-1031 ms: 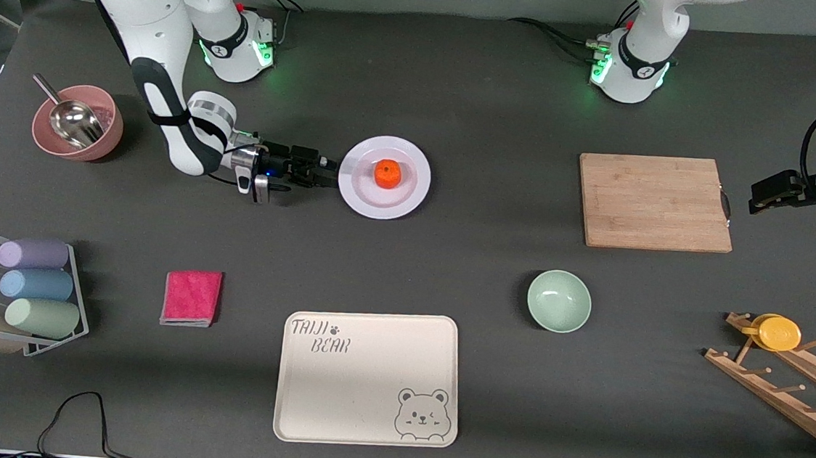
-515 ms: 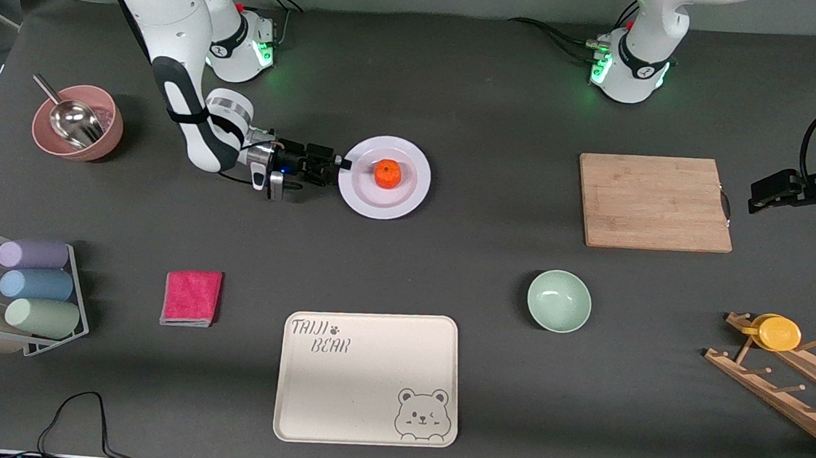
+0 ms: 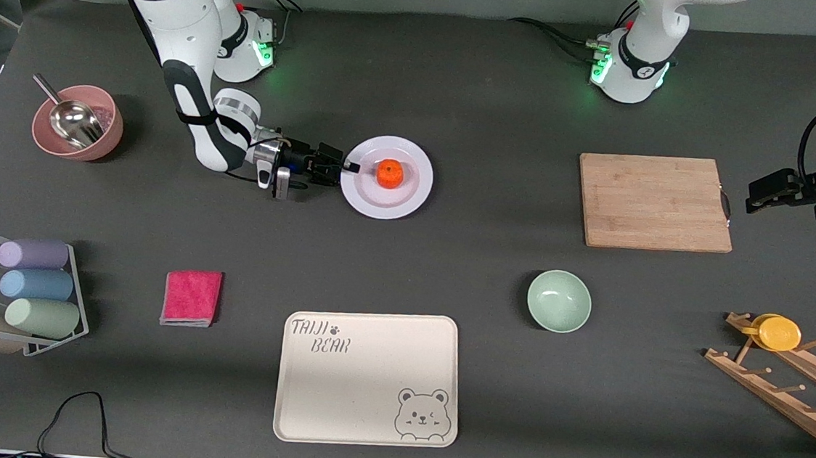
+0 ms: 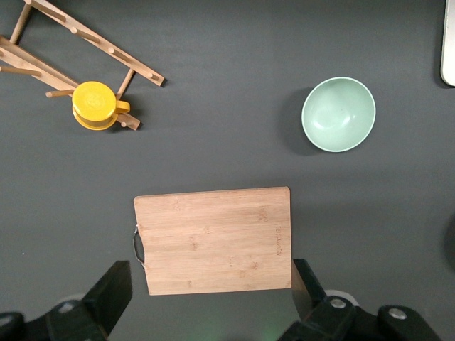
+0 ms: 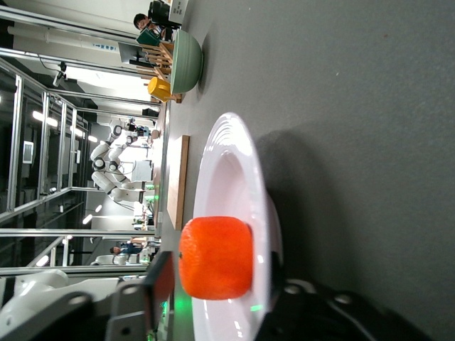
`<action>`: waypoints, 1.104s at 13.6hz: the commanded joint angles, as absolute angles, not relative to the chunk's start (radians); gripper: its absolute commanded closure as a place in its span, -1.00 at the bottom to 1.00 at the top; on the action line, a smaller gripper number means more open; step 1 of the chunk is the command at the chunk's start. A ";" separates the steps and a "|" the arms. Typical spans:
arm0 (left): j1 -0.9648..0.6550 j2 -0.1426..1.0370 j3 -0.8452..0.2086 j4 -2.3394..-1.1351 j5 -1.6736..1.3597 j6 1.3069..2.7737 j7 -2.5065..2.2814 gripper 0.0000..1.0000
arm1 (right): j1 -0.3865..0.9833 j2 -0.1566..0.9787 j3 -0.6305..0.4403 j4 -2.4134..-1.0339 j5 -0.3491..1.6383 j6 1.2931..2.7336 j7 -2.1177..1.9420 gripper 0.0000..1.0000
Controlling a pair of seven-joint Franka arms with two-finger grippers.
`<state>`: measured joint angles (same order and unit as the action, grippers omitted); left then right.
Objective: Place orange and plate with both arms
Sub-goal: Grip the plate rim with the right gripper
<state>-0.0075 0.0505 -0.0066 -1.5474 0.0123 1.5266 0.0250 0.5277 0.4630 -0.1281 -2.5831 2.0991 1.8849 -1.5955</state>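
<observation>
The right gripper (image 3: 346, 166) lies low at the plate's edge on the side toward the right arm's end of the bench. One of its fingers (image 3: 349, 167) reaches over the rim while the other sits under it, so the two straddle the rim. Whether they are already pinching it, I cannot tell. The plate (image 3: 411, 194) is flat on the bench (image 3: 476, 103), and the orange (image 3: 389, 173) rests in its middle, clear of the fingers. In the right wrist view the orange (image 5: 217, 257) sits in the plate's well (image 5: 238, 177).

The left gripper (image 3: 760, 197) hangs in the air just off the cutting board's edge toward the left arm's end of the bench, fingers (image 4: 110, 295) spread wide, holding nothing; that arm waits.

Around the plate the dark bench is bare on every side. A wide open lane runs from the plate to the wooden cutting board (image 3: 654, 202). Nearer the camera than the plate lies a cream tray (image 3: 365, 400), printed "TAIJI BEAR" with a paw mark and a winking bear's face in one corner. A mint-green bowl (image 3: 559, 300) stands between the tray and the board. A pink cloth (image 3: 191, 297) lies beside the tray toward the right arm's end. At the bench's edges stand a pink bowl with a metal scoop (image 3: 78, 121), a rack of pastel cups (image 3: 32, 287), and a wooden peg rack (image 3: 796, 390) bearing a yellow cup (image 3: 777, 332).
</observation>
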 commanded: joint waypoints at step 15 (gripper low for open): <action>-0.025 0.035 0.005 -1.555 0.003 1.511 0.040 -1.00 | 0.482 0.485 -0.135 -2.524 2.105 1.795 -1.333 1.00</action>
<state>-0.0117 0.0506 -0.0067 -1.5478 0.0111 1.5233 0.0255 0.5052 0.4868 -0.1353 -2.5564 2.1095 1.8222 -1.4126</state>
